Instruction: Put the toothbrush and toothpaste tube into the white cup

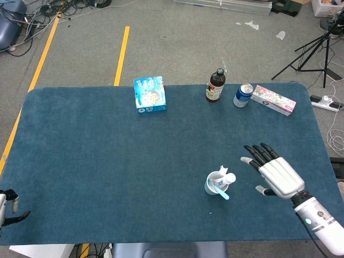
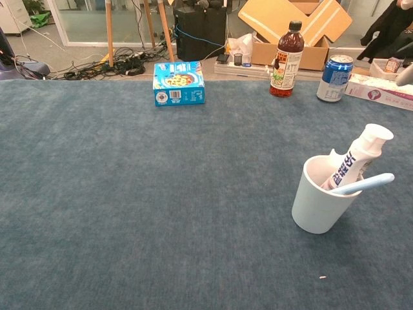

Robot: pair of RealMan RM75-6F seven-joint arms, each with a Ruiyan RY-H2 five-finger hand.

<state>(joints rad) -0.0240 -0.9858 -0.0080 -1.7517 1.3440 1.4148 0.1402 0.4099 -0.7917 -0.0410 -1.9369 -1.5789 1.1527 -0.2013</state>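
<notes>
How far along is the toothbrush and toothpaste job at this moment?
Looks done: the toothpaste tube and toothbrush both stand in the white cup. The right robot hand is open beside the cup, holding nothing. Nothing visible is left to place.

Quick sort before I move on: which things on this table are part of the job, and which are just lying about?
Part of the job:
white cup
toothpaste tube, standing in the cup
toothbrush, leaning out over the cup's rim
right hand, open, beside the cup

Just lying about:
blue box
dark bottle
blue can
flat carton
</notes>
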